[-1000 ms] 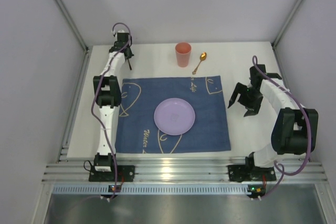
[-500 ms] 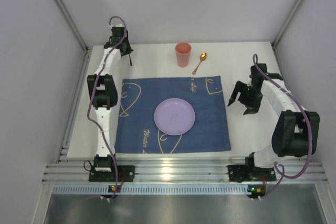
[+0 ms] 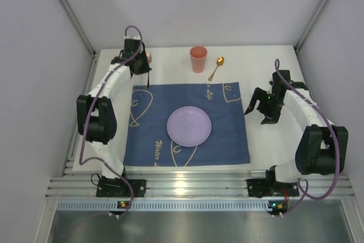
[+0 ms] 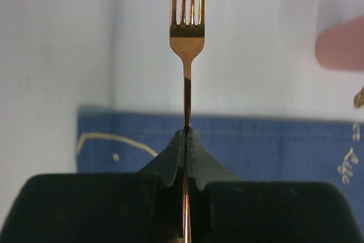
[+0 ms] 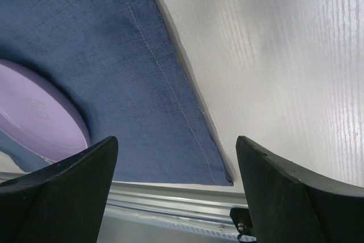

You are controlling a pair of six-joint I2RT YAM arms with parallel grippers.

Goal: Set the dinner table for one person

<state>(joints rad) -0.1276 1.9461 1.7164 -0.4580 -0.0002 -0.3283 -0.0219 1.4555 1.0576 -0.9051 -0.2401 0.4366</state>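
Note:
On the white dinner table (image 3: pixel 165 64) lies a blue placemat (image 3: pixel 227 140) with a lilac plate (image 3: pixel 189 126) at its middle. A pink cup (image 3: pixel 198 59) and a gold spoon (image 3: pixel 215 68) lie beyond the mat's far edge. My left gripper (image 3: pixel 143 71) is shut on a gold fork (image 4: pixel 187 32) by its handle, raised over the mat's far left corner, tines pointing away. The left wrist view shows the gripper (image 4: pixel 186 136), the mat (image 4: pixel 273 146) and the cup (image 4: pixel 342 44). My right gripper (image 3: pixel 259 109) is open and empty just right of the mat; the right wrist view (image 5: pixel 176 143) shows the same.
Grey walls close in the table on the left, back and right. An aluminium rail (image 3: pixel 193 186) runs along the near edge and shows in the right wrist view (image 5: pixel 170 203). The plate's rim (image 5: pixel 40 118) and the mat's near right corner (image 5: pixel 222 177) show there too.
My left arm has swung its elbow outward to the left, and the gripper with the fork has moved right and nearer, to the mat's far left corner. The right gripper has barely moved.

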